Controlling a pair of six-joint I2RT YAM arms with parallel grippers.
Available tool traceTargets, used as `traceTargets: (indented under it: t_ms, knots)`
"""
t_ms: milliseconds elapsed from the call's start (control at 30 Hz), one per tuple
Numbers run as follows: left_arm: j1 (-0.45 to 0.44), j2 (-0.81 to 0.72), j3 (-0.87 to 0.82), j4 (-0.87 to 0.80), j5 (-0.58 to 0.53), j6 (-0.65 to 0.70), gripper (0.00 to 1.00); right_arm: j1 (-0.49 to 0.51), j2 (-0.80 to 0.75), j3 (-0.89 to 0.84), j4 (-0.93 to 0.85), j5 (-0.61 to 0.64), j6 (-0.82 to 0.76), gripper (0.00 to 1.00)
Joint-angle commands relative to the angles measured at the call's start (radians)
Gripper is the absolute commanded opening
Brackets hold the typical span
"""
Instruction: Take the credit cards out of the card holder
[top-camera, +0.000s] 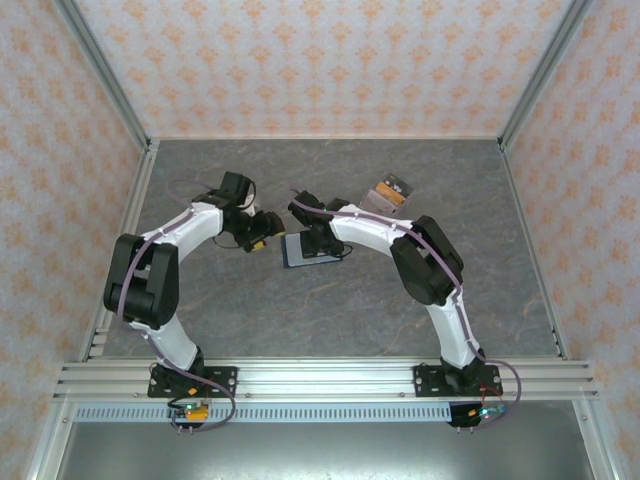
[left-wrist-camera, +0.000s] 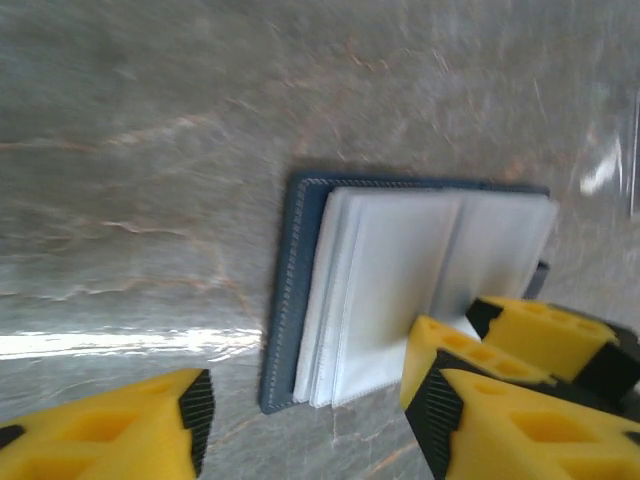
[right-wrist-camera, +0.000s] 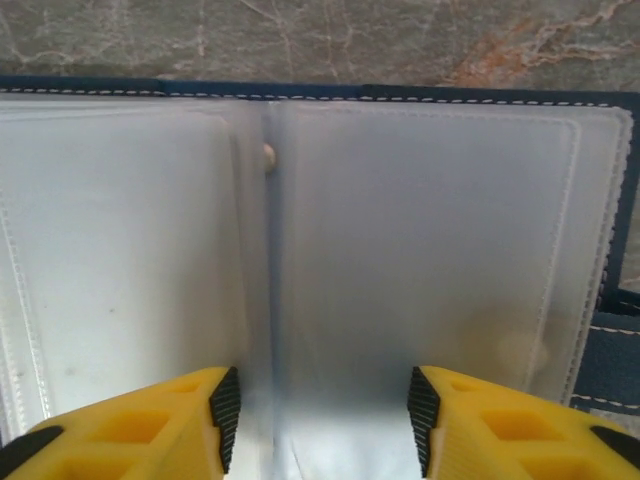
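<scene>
The card holder lies open on the table, a navy cover with frosted plastic sleeves spread on top. My right gripper hangs open just above the sleeves, one finger on each side of the centre fold. It also appears in the left wrist view as yellow fingers over the holder's far side. My left gripper is open with nothing in it, low over the table at the holder's near corner. Loose credit cards lie in a clear plastic tray behind the right arm.
The grey marbled table is fenced by patterned walls at the left, back and right. Both wrists crowd together around the holder. A small snap stud sits on the holder's fold.
</scene>
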Motion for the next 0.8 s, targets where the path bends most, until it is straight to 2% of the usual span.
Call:
traceTargets:
  t_ms: [0, 167, 367, 767]
  knots:
    - [-0.024, 0.031, 0.010, 0.034, 0.064, -0.012, 0.53, 0.003, 0.014, 0.002, -0.063, 0.065, 0.016, 0.47]
    - [-0.057, 0.066, 0.025, 0.041, 0.078, -0.020, 0.45, -0.002, 0.011, -0.027, -0.035, 0.047, 0.033, 0.39]
    - [-0.081, 0.108, 0.047, 0.035, 0.073, -0.019, 0.41, -0.013, 0.001, -0.054, -0.001, 0.006, 0.049, 0.36]
    - [-0.092, 0.182, 0.084, 0.032, 0.066, -0.016, 0.40, -0.019, -0.001, -0.063, 0.015, -0.017, 0.051, 0.34]
